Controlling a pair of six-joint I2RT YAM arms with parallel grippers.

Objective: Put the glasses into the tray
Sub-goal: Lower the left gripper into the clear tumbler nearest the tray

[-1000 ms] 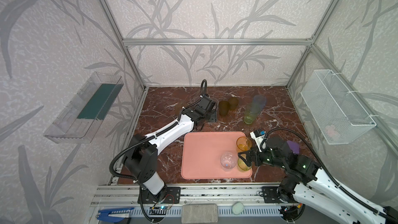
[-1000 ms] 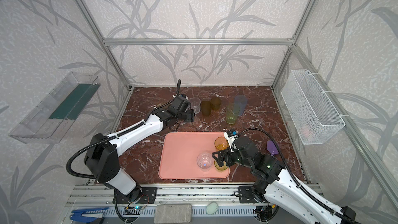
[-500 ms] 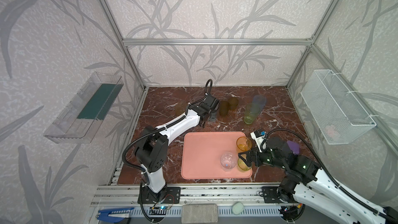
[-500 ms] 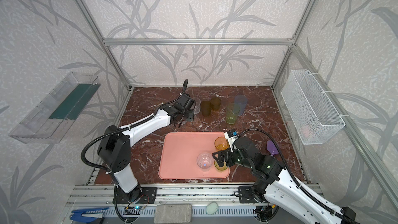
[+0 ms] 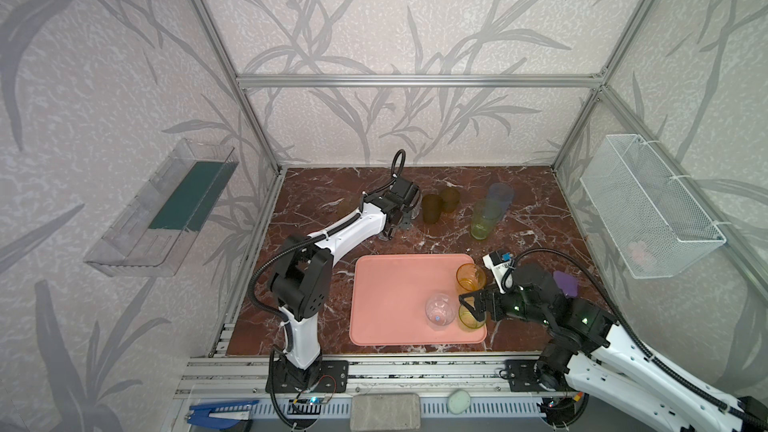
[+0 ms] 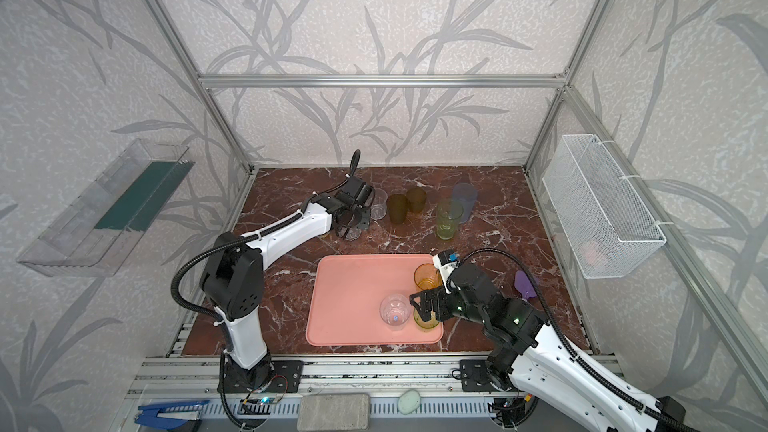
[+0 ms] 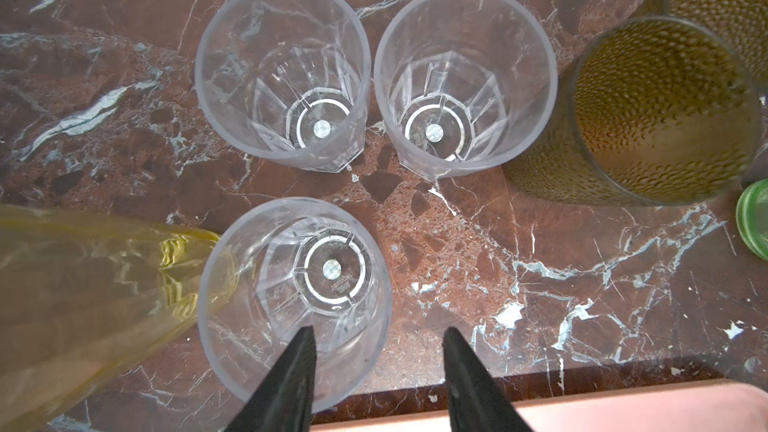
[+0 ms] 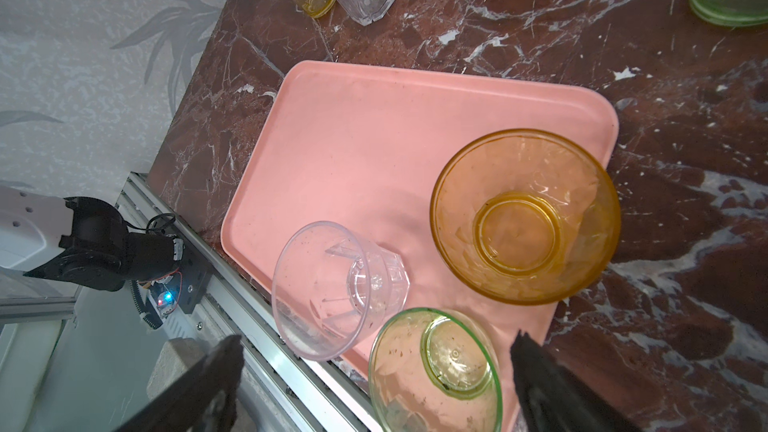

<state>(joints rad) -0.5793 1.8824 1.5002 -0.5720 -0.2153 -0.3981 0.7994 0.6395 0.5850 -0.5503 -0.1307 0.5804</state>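
The pink tray (image 5: 390, 284) holds an orange glass (image 5: 470, 278), a clear glass (image 5: 439, 311) and a yellow-green glass (image 8: 436, 371). My right gripper (image 8: 376, 336) hangs open and wide over the yellow-green one, touching nothing. Behind the tray, three clear glasses stand together. My left gripper (image 7: 378, 338) is part-open above the nearest clear glass (image 7: 295, 297), not yet around its rim. A tall yellow glass (image 7: 83, 284) leans against it. Amber glasses (image 5: 432, 207), a green glass (image 5: 482, 220) and a blue-purple glass (image 5: 498, 199) stand further right.
A white wire basket (image 5: 648, 205) hangs on the right wall and a clear bin (image 5: 166, 209) on the left wall. A purple object (image 5: 565, 282) lies on the marble right of the tray. The aluminium rail (image 5: 374, 367) runs along the front edge.
My left arm has swung over the clear glasses and its jaws have narrowed. The right arm and the tray's glasses have not moved.
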